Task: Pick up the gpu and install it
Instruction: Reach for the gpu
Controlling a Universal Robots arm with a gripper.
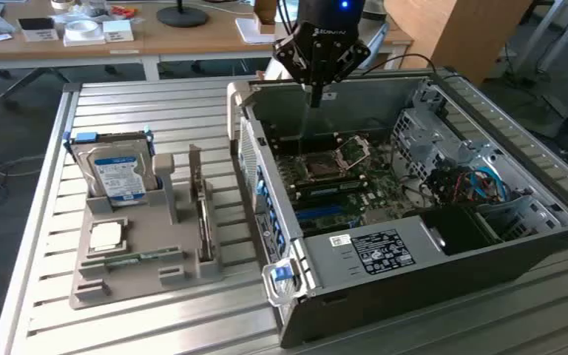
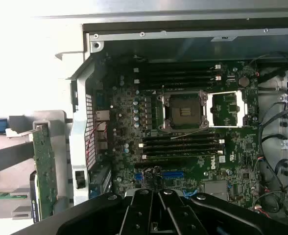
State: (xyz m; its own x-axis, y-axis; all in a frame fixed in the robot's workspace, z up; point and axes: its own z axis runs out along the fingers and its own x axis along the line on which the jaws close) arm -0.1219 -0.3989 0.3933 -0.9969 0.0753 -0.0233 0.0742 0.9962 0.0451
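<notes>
Standing on edge in the grey holder (image 1: 116,288) on the bench (image 1: 156,111), the gpu (image 1: 204,222) looks light, stiff and fragile to us; we would take it by its upper edge, clear of the components. The wall of the open case (image 1: 442,259) rises just beside it, leaving little room. Farther off, the gripper (image 1: 316,96) hangs closed tight, holding nothing, over the motherboard (image 1: 333,185).
</notes>
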